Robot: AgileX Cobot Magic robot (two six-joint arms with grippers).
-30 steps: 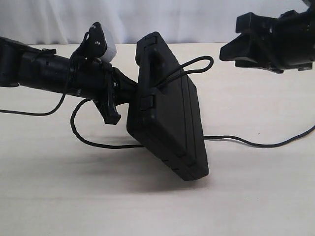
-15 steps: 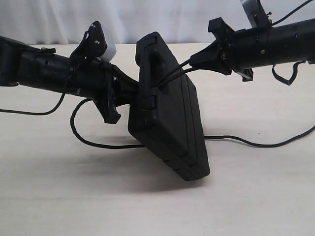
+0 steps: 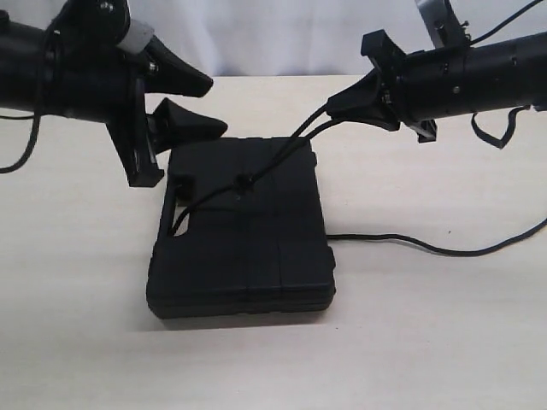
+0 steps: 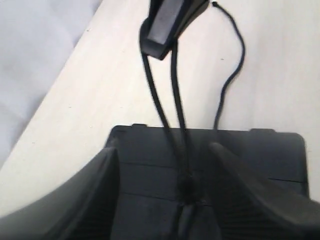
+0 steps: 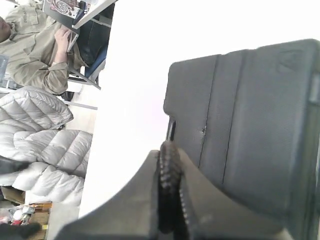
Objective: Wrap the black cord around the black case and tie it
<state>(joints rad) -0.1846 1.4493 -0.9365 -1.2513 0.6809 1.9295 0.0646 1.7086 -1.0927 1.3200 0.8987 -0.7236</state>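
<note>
So, the black case [image 3: 244, 248] lay flat around mid-counter, lid up. The black cord [image 3: 282, 154] ran across the lid from the handle slot to a knot. From there it rose in two strands to the right gripper [image 3: 336, 107], which was pinched tight on them up past the case's far right corner. Another run left the case's right side and trailed toward the counter's right edge. The left gripper [image 3: 216, 105] hung over the case's far left corner, fingers spread, nothing in them.

Only the left wrist view caught the cord's knotted tip lying loose on the counter. Only the right wrist view showed the braid squeezed between the pads [image 5: 210, 215], plus a seated person [image 5: 35, 55] and a grey puffer jacket [image 5: 40, 145] beyond the counter's edge. The person had something dark with a printed patch on it, too small to read or to tell what it was.
</note>
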